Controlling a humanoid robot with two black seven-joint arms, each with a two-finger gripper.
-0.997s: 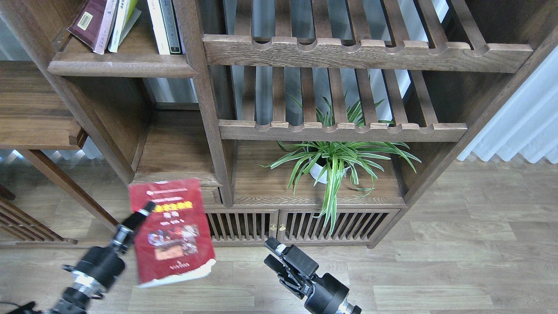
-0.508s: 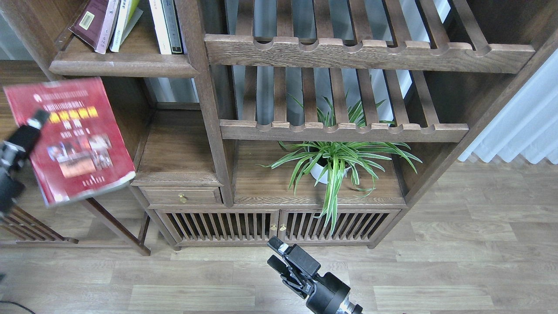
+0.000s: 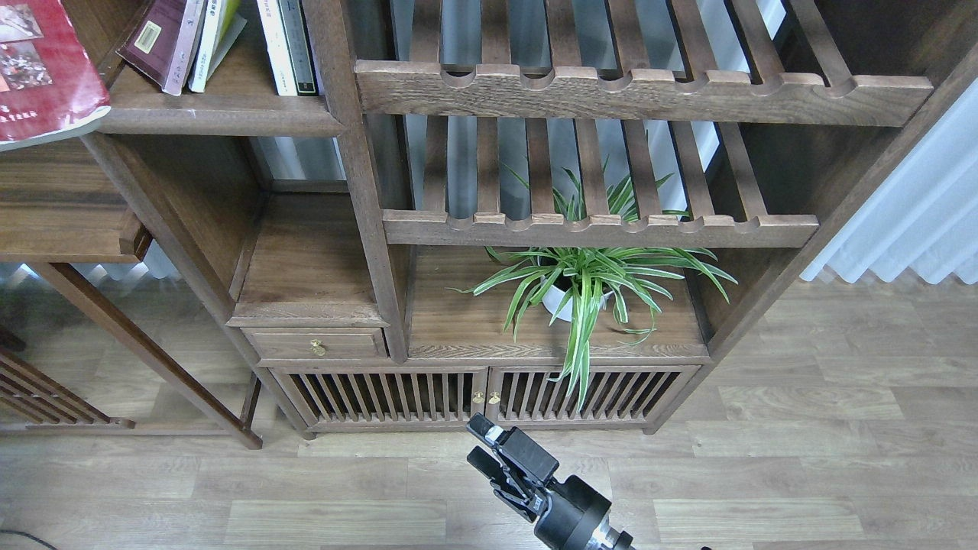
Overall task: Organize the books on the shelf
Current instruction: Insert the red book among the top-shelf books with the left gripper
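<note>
Left gripper unseen; red book (image 3: 42,69) cropped top-left.

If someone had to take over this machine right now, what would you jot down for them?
Left gripper: out of view, so its state is unknown. The bright red book is up at the top left corner, partly cut off by the frame edge, just left of the shelf and not yet on it.
Right gripper: low over the floor, jaws apart, holding nothing.
Done: the maroon book already leans on the shelf among thinner books.
Left: get the red book onto that shelf.
</note>
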